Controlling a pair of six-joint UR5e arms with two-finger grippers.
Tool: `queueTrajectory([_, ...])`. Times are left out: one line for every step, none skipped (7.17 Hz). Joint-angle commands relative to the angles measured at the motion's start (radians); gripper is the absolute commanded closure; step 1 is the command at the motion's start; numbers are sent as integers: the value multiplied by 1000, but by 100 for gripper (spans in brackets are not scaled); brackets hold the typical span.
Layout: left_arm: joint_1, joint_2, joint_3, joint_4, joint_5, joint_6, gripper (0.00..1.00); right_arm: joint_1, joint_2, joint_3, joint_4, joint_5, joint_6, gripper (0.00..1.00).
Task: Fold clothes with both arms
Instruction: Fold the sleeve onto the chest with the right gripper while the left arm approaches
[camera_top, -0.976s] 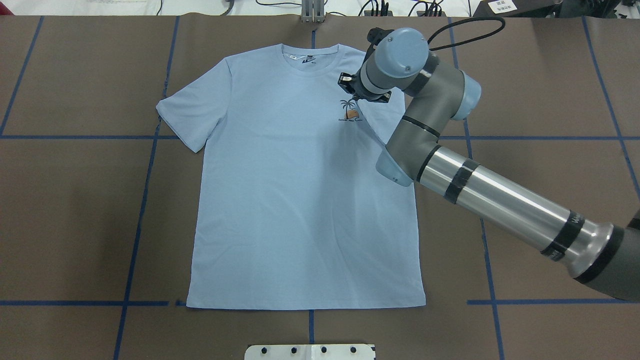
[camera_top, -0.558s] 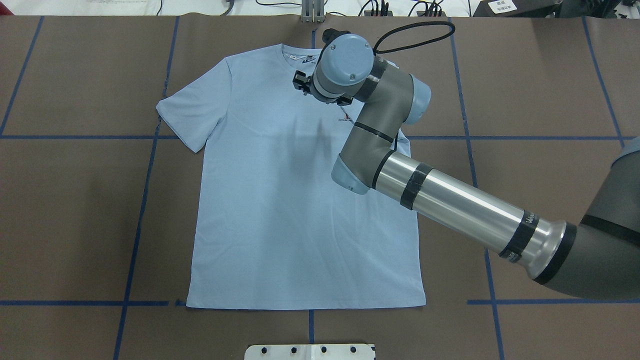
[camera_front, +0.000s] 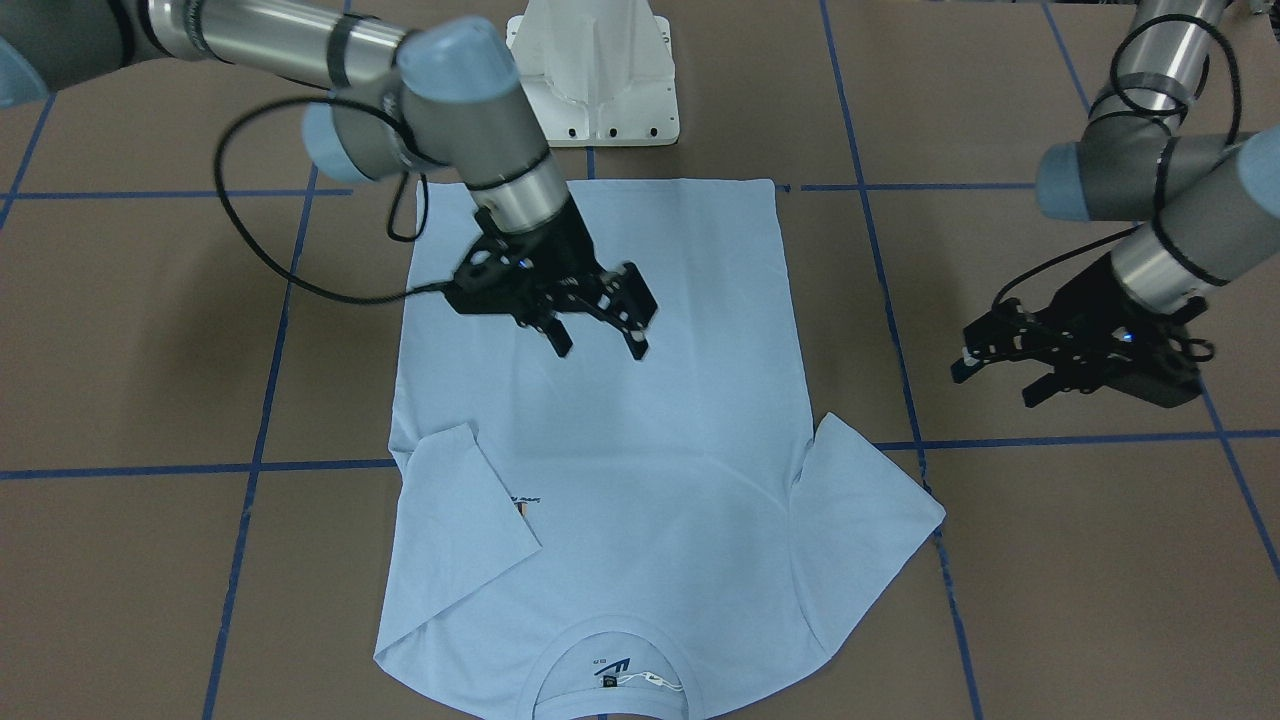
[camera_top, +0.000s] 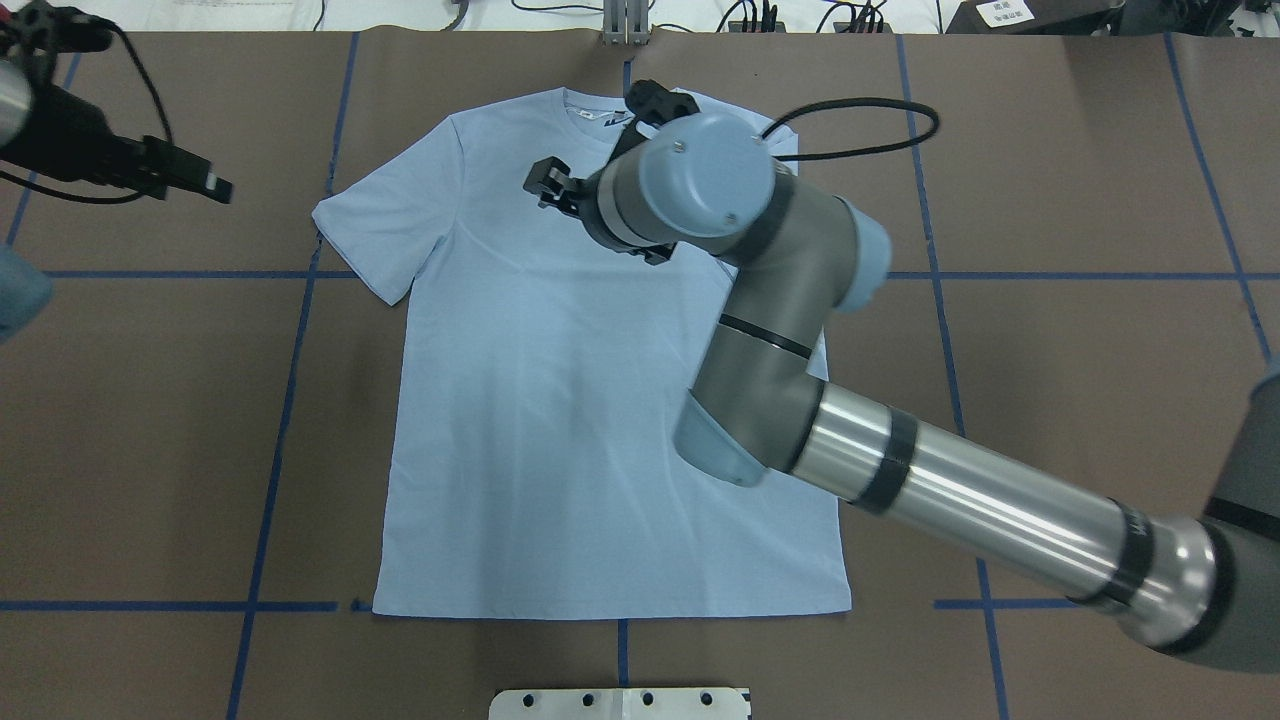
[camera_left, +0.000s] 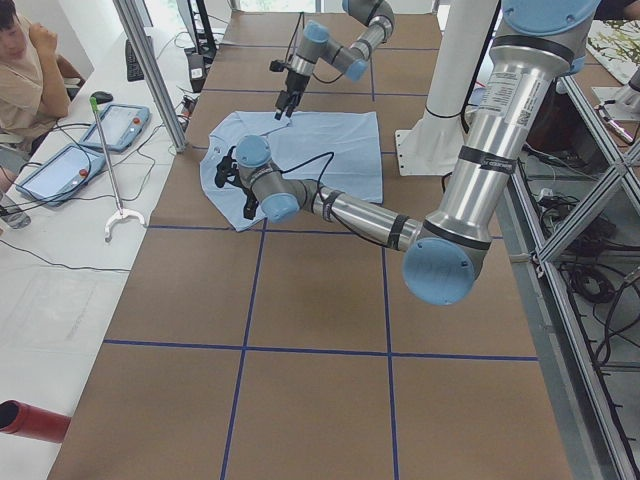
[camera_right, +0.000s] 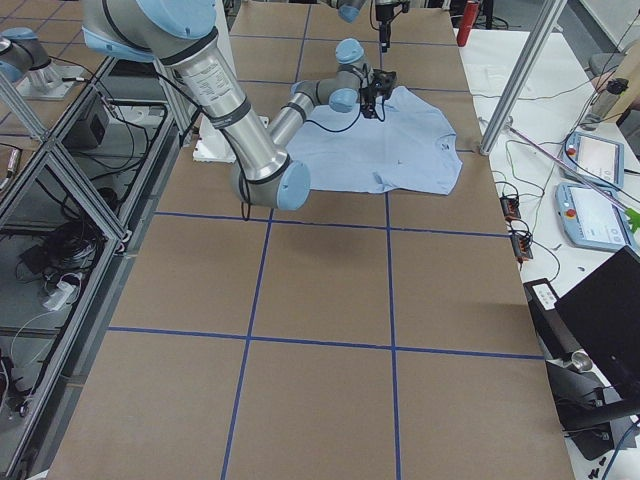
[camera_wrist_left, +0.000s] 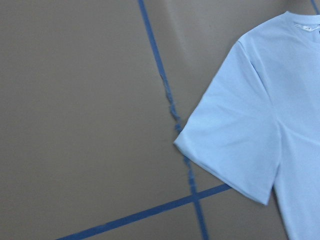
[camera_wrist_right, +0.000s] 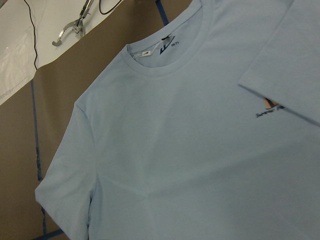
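We see a folded sleeve (camera_front: 455, 520) mostly hide the T-shirt (camera_front: 640, 450) print (camera_front: 522, 500) on the brown table (camera_front: 150, 330); left gripper (camera_front: 995, 386) and right gripper (camera_front: 601, 350) spread wide, empty.

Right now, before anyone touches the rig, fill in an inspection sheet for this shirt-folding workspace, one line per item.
Surface: brown table, blue tape grid.
Job's things: light blue T-shirt spread front up; one sleeve folded in over the chest print, other sleeve flat.
Clutter: nothing seen.
Hands: right hand open, empty, above the shirt; left hand open, empty, over bare table beside it.
Cables: black cable loops off the right wrist.
Surroundings: white pedestal; operator and pendants at a side bench.
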Motion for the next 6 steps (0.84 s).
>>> queueTrajectory([52, -74, 118, -23, 183, -105, 10, 19, -210, 336, -53, -11, 0, 0])
queueTrajectory([76, -100, 178, -28, 250, -128, 20, 24, -209, 284, -47, -62, -12, 0])
queueTrajectory([79, -102, 195, -25, 284, -128, 30, 21, -194, 207, -36, -100, -33, 0])
queueTrajectory([82, -111, 243, -29, 342, -130, 33, 19, -194, 205, -30, -87, -36, 0])
queueTrajectory([88, -120, 255, -28, 347, -133, 36, -3, -206, 203, -9, -85, -50, 0])
queueTrajectory([93, -120, 278, -46, 347, -133, 36, -2, -218, 203, -7, -87, -62, 0])
